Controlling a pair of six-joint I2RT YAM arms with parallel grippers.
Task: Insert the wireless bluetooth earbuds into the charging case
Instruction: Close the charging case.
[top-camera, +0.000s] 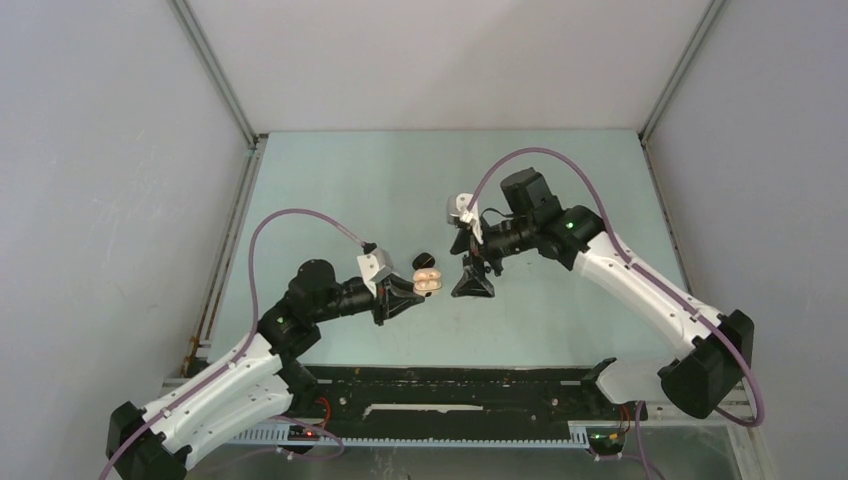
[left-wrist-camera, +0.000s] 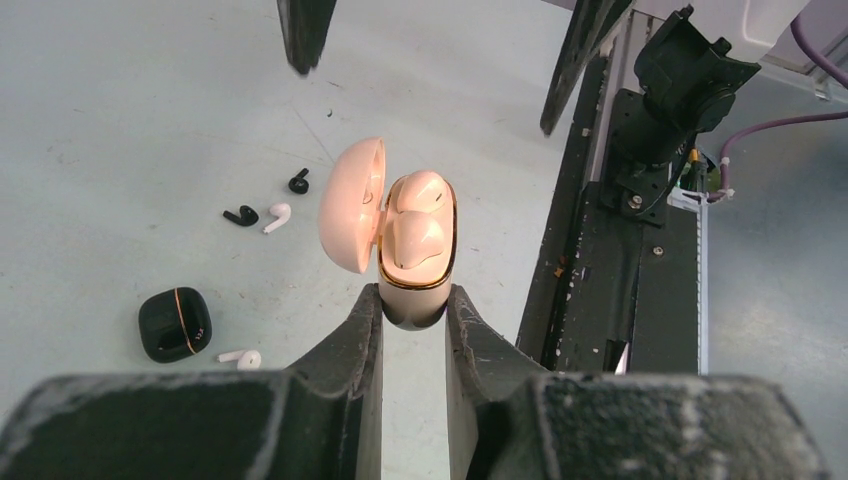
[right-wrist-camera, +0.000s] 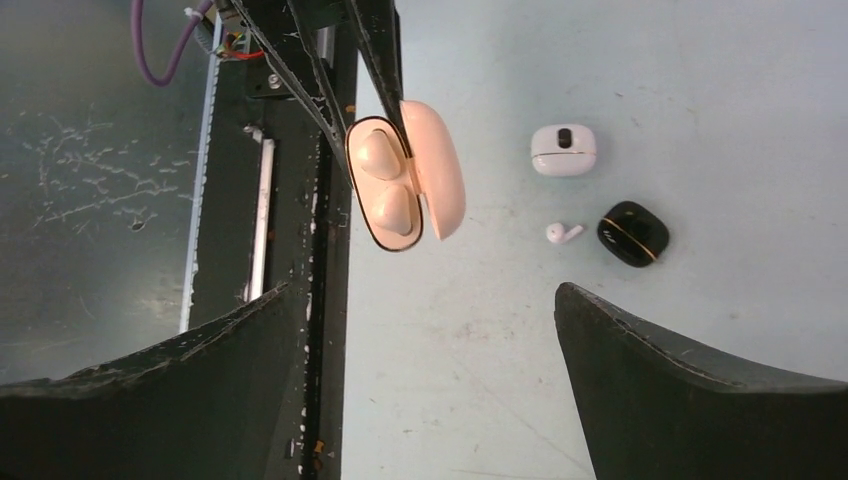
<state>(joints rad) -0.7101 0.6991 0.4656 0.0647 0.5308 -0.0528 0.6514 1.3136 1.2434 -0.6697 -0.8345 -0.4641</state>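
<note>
Left hand (left-wrist-camera: 413, 296) pinches open beige case (left-wrist-camera: 352, 210) (earbuds (left-wrist-camera: 415, 240) seated) above scuffed pale-green table (left-wrist-camera: 130, 90); right hand (right-wrist-camera: 422, 296) spread.

Top view: high, far, facing down. 2 wrist views: close, sharing open beige case (left-wrist-camera: 412, 300).

We see a left arm (top-camera: 215, 395) at lower left and a right arm (top-camera: 640, 285) at right, both in white shells with black joints. A purple cable (top-camera: 290, 214) loops over each, and a green light (top-camera: 568, 224) glows. The black fingers (right-wrist-camera: 660, 390) are scuffed grey.
</note>
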